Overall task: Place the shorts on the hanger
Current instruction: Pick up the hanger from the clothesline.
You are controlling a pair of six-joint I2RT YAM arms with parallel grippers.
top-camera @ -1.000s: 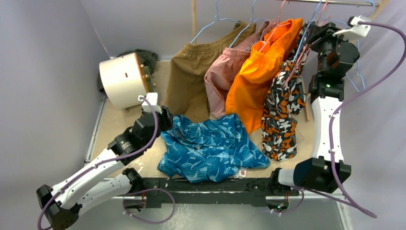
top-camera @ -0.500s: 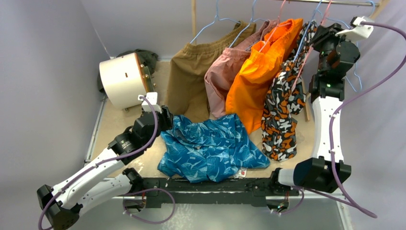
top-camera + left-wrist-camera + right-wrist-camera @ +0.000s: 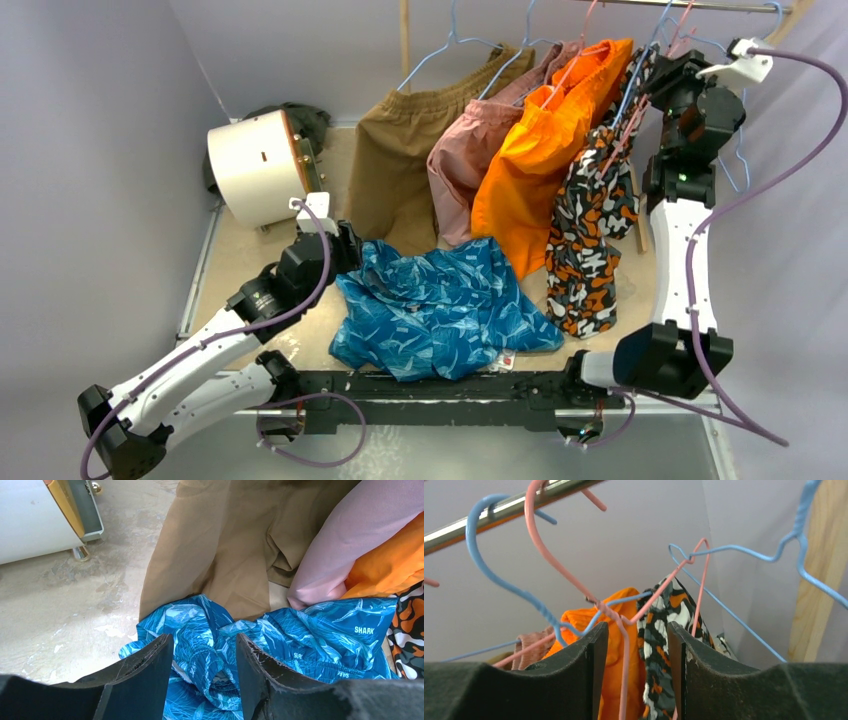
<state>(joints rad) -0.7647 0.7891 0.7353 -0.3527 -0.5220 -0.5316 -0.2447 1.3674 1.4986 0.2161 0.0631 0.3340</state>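
Furthest left, well away from either tool, a white cylindrical drum lies on its side on the pale table. The left gripper sits low at the left edge of the shiny blue-and-teal shorts with the wavy print. Its two black fingers are spread, and a bunched fold of the fabric shows in the gap between them. We cannot tell whether the pads touch the cloth, and nothing is lifted. The shorts lie crumpled flat on the table, spreading away to the right of this tool, so we judge the garment is not yet gathered.

Beyond them hang brown shorts, dusty-pink shorts, plain orange shorts and an orange, black and white patterned pair.

The right gripper is raised high beside the metal rail, fingers parted. The thin pink-red wire hanger hooks over that rail just above the tool, and one of its wires drops down through the gap, touching neither finger. That pose looks to us like lining up for a pinch on the wire, among tangled light blue wire hangers that could snag.
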